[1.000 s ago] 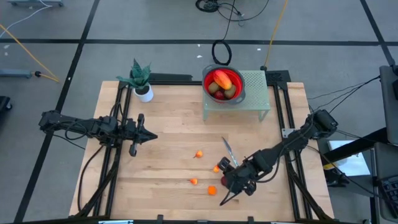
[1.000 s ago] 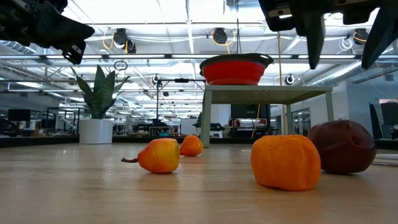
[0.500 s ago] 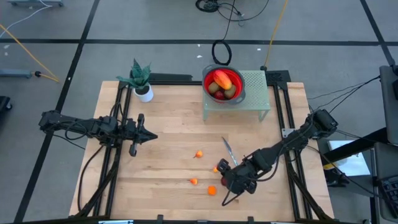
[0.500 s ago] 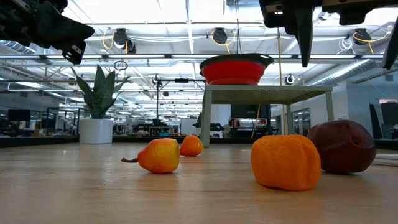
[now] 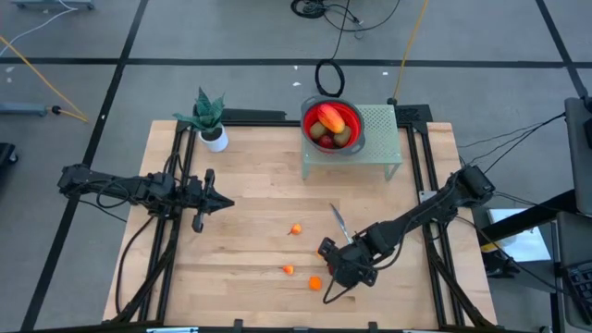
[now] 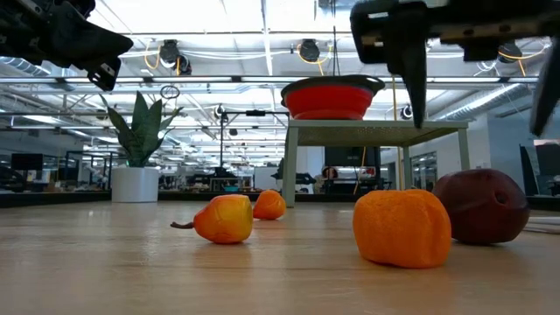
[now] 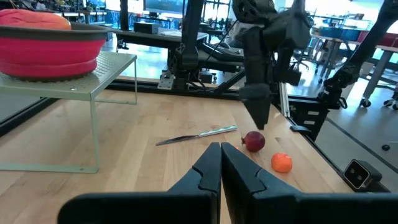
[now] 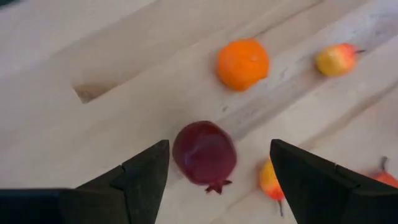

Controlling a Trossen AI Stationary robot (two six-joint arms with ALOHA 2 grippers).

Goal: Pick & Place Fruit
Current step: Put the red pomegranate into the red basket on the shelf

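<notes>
Wooden table [image 5: 240, 203] seen from above, w/ two dark robot arms. Right gripper [image 8: 211, 180] hangs over the near-right part of the table, fingers spread wide, holding nothing. Its wrist view shows a dark red fruit [image 8: 204, 152] on the wood directly between the fingers, so the arm looks lined up to drop and grasp it; from table height the fingers sit well above the fruit, not touching.

Loose fruit nearby: an orange one [image 8: 242, 63] just beside the red one, plus small yellow-red pieces [image 6: 225, 218] further along the table. A slim knife [image 7: 198, 134] lies near them.

Red bowl [image 5: 333, 125] sits on a pale green stand [image 5: 379, 139] at the far side, already w/ several fruit in it, probably the drop-off spot.

Left gripper [image 7: 221, 168] waits at the table's left edge, fingers pressed together, empty. A potted plant [image 5: 209, 118] stands at the far-left corner.
</notes>
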